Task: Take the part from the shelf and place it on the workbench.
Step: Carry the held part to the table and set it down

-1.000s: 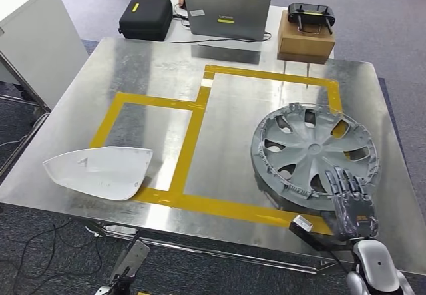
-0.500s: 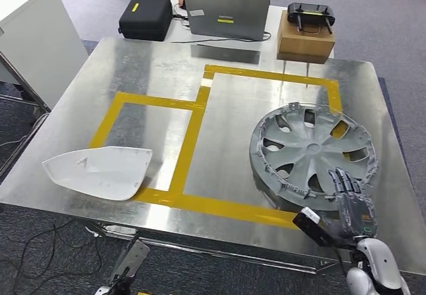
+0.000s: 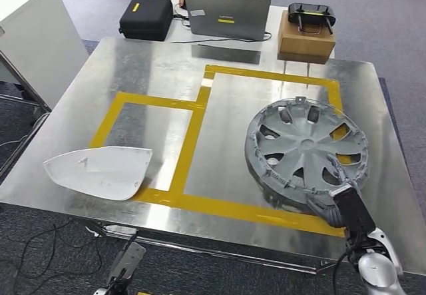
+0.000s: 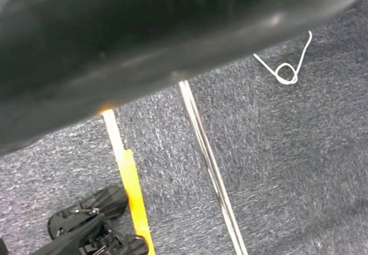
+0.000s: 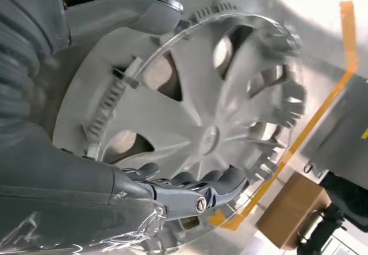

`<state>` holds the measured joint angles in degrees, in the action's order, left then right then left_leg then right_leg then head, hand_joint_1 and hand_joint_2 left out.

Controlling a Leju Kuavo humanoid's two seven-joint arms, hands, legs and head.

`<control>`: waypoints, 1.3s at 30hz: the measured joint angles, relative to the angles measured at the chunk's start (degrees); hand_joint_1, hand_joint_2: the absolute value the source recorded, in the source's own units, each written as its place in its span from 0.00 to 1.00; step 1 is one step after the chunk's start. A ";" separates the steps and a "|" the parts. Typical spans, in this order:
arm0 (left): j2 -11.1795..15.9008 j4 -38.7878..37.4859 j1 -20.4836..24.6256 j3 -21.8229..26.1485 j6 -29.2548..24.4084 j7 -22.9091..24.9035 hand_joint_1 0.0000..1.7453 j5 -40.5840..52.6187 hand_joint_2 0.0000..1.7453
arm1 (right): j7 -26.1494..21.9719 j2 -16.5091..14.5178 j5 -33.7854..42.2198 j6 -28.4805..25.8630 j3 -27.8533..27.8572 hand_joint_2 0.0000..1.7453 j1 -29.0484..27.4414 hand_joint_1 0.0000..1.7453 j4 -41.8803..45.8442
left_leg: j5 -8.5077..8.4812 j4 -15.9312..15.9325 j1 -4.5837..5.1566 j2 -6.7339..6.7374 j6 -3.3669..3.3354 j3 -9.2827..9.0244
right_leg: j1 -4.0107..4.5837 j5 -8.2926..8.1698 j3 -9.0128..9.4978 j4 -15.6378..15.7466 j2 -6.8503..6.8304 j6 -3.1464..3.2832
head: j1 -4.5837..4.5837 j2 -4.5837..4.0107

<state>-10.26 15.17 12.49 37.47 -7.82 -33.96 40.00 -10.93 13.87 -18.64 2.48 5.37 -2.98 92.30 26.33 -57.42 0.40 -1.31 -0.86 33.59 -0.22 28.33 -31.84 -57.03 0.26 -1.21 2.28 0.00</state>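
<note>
One part matters to me here — the grey wheel cover (image 3: 306, 150), lying flat on the metal workbench (image 3: 150, 62), inside the yellow tape outline (image 3: 193, 132). My right hand (image 3: 335, 198) is open at the near rim, thumb and fingers apart and nothing clamped. I judge it light, thin moulded plastic — broad, a bit springy, its edge clips easy to snap — so I'd hold at the rim and handle it gently.
</note>
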 joint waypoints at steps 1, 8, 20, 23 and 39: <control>0.02 0.00 -0.03 0.01 0.00 -0.02 0.00 0.00 0.00 | -0.02 -0.17 0.37 0.13 0.09 1.00 0.00 0.00 0.21 | 0.00 0.00 0.00 0.00 0.00 0.00 | 0.00 0.00 0.00 0.00 0.00 0.00 | -0.01 0.00; 0.13 0.00 -0.12 0.01 0.00 -0.02 0.00 -0.10 0.00 | -0.62 -1.42 11.53 1.66 0.13 1.00 0.70 0.00 0.72 | 0.00 0.00 0.00 0.00 0.00 0.00 | 0.00 0.00 0.00 0.00 0.02 0.00 | -0.01 0.00; 0.38 0.00 -0.35 0.03 0.00 -0.08 0.00 -0.39 0.00 | -0.22 -1.66 11.33 0.13 -0.12 1.00 1.84 0.00 1.13 | 0.00 0.00 0.00 0.00 0.00 0.00 | 0.00 0.00 0.00 0.00 0.01 0.00 | 0.00 0.00; 0.38 0.00 -0.51 0.04 -0.11 -0.33 0.00 -0.77 0.00 | -2.50 -2.08 5.11 -3.50 -0.97 1.00 0.34 0.00 3.09 | 0.00 0.00 0.00 -0.02 0.00 0.00 | 0.00 0.02 0.00 0.00 -0.04 0.02 | 0.01 0.00; 0.42 0.00 -1.26 0.80 -0.79 -2.32 0.00 -3.01 0.00 | -7.78 -12.81 -26.35 -32.22 -15.02 0.00 -16.92 0.00 19.51 | -0.51 0.55 0.05 0.05 -1.15 -0.23 | -0.42 1.01 -0.26 -0.57 -0.05 -0.97 | 0.04 0.00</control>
<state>-9.85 15.17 11.22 38.27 -8.61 -36.28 36.99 -18.70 1.05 -45.00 -29.74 -9.65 -19.90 111.82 25.82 -56.87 0.45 -1.26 -2.02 33.36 -0.64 29.34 -32.09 -57.60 0.21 -2.17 2.32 0.00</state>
